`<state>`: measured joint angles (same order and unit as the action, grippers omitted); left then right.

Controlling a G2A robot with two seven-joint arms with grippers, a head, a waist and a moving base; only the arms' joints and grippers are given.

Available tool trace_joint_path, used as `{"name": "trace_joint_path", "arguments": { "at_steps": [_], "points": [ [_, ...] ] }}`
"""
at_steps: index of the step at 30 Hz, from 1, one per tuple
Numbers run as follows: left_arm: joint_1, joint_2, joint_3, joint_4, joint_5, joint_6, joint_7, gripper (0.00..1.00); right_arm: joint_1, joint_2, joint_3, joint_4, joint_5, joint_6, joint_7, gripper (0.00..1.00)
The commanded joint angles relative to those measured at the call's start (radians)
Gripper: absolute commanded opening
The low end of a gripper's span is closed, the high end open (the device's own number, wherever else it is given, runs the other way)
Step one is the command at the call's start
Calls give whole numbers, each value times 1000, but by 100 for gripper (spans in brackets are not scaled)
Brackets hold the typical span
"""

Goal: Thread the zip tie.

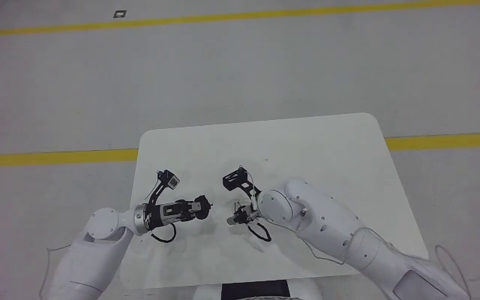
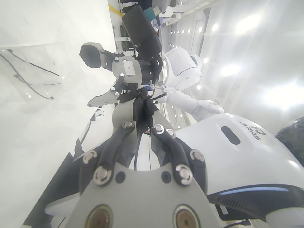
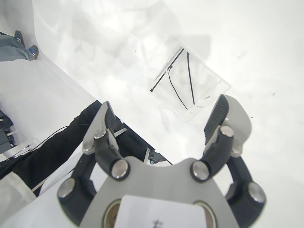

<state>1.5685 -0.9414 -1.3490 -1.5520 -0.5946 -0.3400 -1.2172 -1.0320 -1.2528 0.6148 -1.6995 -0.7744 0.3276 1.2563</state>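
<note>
My left gripper (image 1: 208,205) (image 2: 142,100) hangs over the front left of the white table (image 1: 322,150), shut on a black zip tie (image 2: 136,148); its thin strap runs back between the fingers. Facing it, a short gap away, my right gripper (image 1: 232,219) (image 2: 92,79) (image 3: 163,112) is open with nothing between its fingers. Three more black zip ties (image 3: 190,77) lie on a clear plastic tray (image 3: 213,77) (image 2: 30,55), flat on the table beyond the right gripper.
The table's edge (image 3: 64,72) runs close beside the right gripper. Bare white tabletop surrounds the clear tray. Loose black cables (image 1: 262,232) hang under both wrists.
</note>
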Motion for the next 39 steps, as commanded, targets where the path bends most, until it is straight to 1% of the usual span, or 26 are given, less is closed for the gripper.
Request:
{"name": "trace_joint_path", "arguments": {
  "at_steps": [1,5,8,15,17,19,23,29,30,32,34,35,36,37,39],
  "points": [
    [0,0,0,0,0,0,0,0,25,-11,-20,15,0,5,13,100],
    [0,0,0,0,0,0,0,0,80,-41,-65,63,15,3,39,100],
    [0,0,0,0,0,0,0,0,124,-69,-107,116,19,12,58,100],
    [0,0,0,0,0,0,0,0,124,-69,-107,116,19,12,58,100],
    [0,0,0,0,0,0,0,0,110,-68,-107,121,20,-1,31,100],
    [0,0,0,0,0,0,0,0,102,-67,-110,125,5,-11,32,100],
    [0,0,0,0,0,0,0,0,97,-67,-120,124,-31,-8,64,100],
    [0,0,0,0,0,0,0,0,97,-67,-120,124,-31,-8,64,100],
    [0,0,0,0,0,0,0,0,91,-67,-119,127,-31,-13,49,100],
    [0,0,0,0,0,0,0,0,85,-65,-118,131,-51,-27,35,100],
    [0,0,0,0,0,0,0,0,88,-64,-119,126,-73,-28,54,100],
    [0,0,0,0,0,0,0,0,89,-65,-119,124,-80,-28,61,88],
    [0,0,0,0,0,0,0,0,91,-65,-119,123,-87,-29,69,43],
    [0,0,0,0,0,0,0,0,92,-66,-118,122,-94,-28,76,33],
    [0,0,0,0,0,0,0,0,92,-67,-115,121,-100,-28,82,18]
  ]
}}
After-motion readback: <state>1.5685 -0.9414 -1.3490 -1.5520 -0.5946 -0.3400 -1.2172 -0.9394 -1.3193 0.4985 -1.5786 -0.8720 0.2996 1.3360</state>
